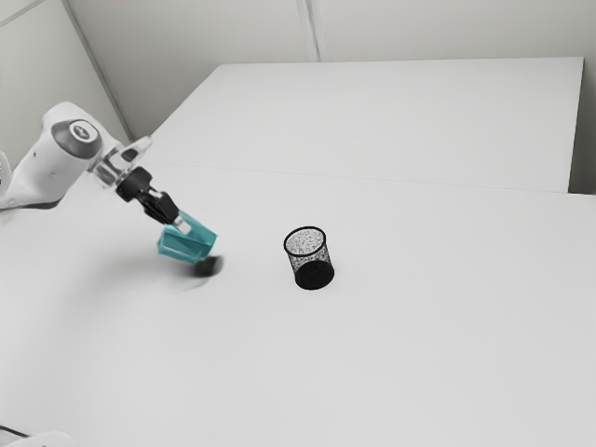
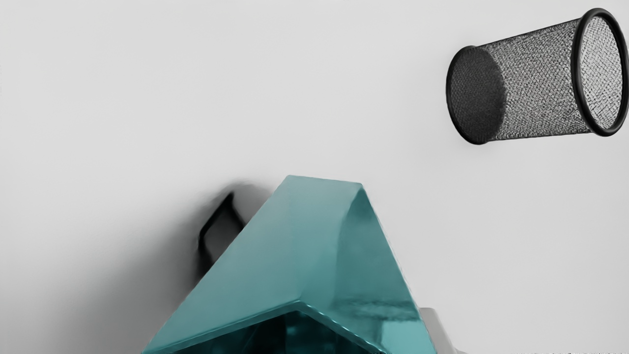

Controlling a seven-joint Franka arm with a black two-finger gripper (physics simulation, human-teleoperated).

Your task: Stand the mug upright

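Near the exterior view's left, the gripper (image 1: 181,223) is shut on the teal faceted mug (image 1: 188,240), which leans at an angle and looks held slightly off the table; a dark shadow lies beneath its lower right corner. In the wrist view, the mug (image 2: 304,246) has its open end toward my hand and its narrower-looking base pointing away. One grey fingertip (image 2: 435,332) shows along the mug's outer side; the other is hidden by the mug. The mug's handle cannot be made out clearly.
A black mesh cup (image 1: 308,258) stands upright on the white table (image 1: 419,326), to the exterior view's right of the mug. The wrist view has this mesh cup (image 2: 535,83) beyond the mug's base, off to one side.
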